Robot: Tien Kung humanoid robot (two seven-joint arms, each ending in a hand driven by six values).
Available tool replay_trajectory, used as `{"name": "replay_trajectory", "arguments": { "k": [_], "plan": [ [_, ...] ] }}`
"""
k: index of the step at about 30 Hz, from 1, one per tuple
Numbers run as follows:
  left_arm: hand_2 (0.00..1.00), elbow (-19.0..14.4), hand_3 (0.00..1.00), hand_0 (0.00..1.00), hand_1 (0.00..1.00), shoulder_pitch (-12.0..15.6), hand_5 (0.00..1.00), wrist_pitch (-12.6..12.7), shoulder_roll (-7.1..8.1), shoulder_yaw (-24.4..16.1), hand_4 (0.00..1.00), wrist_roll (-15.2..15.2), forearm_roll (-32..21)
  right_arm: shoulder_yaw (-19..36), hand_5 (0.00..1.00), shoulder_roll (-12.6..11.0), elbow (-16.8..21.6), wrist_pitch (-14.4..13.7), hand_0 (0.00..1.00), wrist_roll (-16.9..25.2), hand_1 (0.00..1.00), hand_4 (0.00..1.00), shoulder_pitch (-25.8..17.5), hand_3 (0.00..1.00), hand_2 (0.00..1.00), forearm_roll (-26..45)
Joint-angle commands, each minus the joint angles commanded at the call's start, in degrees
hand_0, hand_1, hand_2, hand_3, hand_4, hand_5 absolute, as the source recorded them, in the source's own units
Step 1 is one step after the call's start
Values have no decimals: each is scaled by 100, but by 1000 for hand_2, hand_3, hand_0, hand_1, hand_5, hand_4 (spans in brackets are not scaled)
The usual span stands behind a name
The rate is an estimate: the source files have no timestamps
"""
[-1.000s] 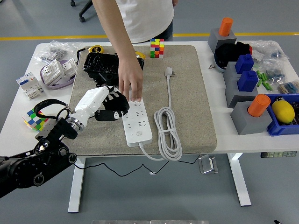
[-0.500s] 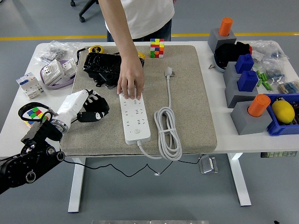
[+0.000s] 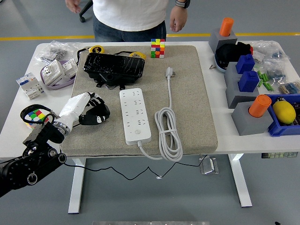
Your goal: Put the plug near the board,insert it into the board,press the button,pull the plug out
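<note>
Our left hand (image 3: 95,114) lay just left of board (image 3: 135,116), fingers loosely curled around a black adapter. Plug (image 3: 169,72) sat right of board, well apart, cable (image 3: 168,133) coiled beside it. Risk, imo: reach across board drags cable, shifts board. Right hand unseen.

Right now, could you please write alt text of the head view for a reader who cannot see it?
A white power strip lies on a beige mat, its white plug unplugged beside it past the coiled white cable. The left robot hand holds a black adapter on the mat to the strip's left; a person stands at the far side, hands off the table.
</note>
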Motion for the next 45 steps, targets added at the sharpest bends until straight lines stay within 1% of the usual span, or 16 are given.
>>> {"name": "replay_trajectory", "arguments": {
  "k": [1,2,7,8,13,14,15,19,20,24,25,26,29,38,44,45],
  "plan": [
    [556,-1,573,543,600,5,252,-9,3,-10,898,-8,-4,0,503,1,-1,1,601,-1,645,953,0,560,667,-1],
    [697,-13,688,609,685,19,399,13,9,-36,998,-47,-15,2,502,1,2,1,600,0,646,953,-3,560,667,-3],
    [697,-171,688,609,685,91,399,56,37,-284,998,-184,-34,10,502,1,2,1,600,0,646,953,6,560,667,-6],
    [855,-247,852,719,807,121,539,69,46,-368,998,-221,-52,11,502,0,3,1,601,1,647,953,7,560,667,-6],
    [855,-774,852,719,807,380,539,144,72,-955,998,-501,-336,15,502,-5,-3,0,601,-1,647,953,9,560,667,-10],
    [763,-874,777,663,738,433,601,149,65,-1086,998,-554,-413,15,502,-6,-6,0,601,-2,647,953,8,561,667,-11],
    [763,-957,777,663,738,482,601,172,57,-1206,998,-630,-502,14,502,-7,-8,-1,601,-2,647,953,7,561,667,-10],
    [763,-1234,777,663,738,705,601,293,6,-1669,998,-1023,-1264,-28,502,-6,-19,0,601,-5,647,953,14,561,667,4],
    [646,-1264,638,555,638,745,519,298,-8,-1754,888,-1058,-1445,-42,502,-5,-21,1,601,-5,646,953,18,560,667,8],
    [646,-1273,638,555,638,958,519,282,-115,-2168,888,-1193,-2273,-93,502,1,-21,-1,601,0,646,953,42,560,667,20],
    [646,-1257,638,555,638,997,519,281,-134,-2237,888,-1224,-2487,-100,502,1,-20,-2,601,1,646,953,50,560,667,23],
    [625,-1236,621,519,621,1037,528,269,-149,-2306,878,-1245,-2683,-106,503,-1,-21,-4,600,0,648,952,67,560,667,21],
    [625,-1198,621,519,621,1105,528,234,-156,-2391,878,-1284,-3114,-104,503,-3,-24,-8,600,1,648,952,96,560,667,26],
    [621,-1208,618,515,613,1144,531,171,-84,-2543,886,-1240,-3190,-158,504,-1,-57,-6,602,-10,646,951,145,559,666,35],
    [620,-1238,612,515,602,1171,517,143,-48,-2580,865,-1200,-3171,-155,505,11,-47,-37,602,34,647,950,157,559,667,34],
    [619,-1246,607,514,599,1173,504,138,-44,-2577,843,-1202,-3181,-157,507,14,-46,-40,601,39,646,949,149,558,667,35]
  ]
}}
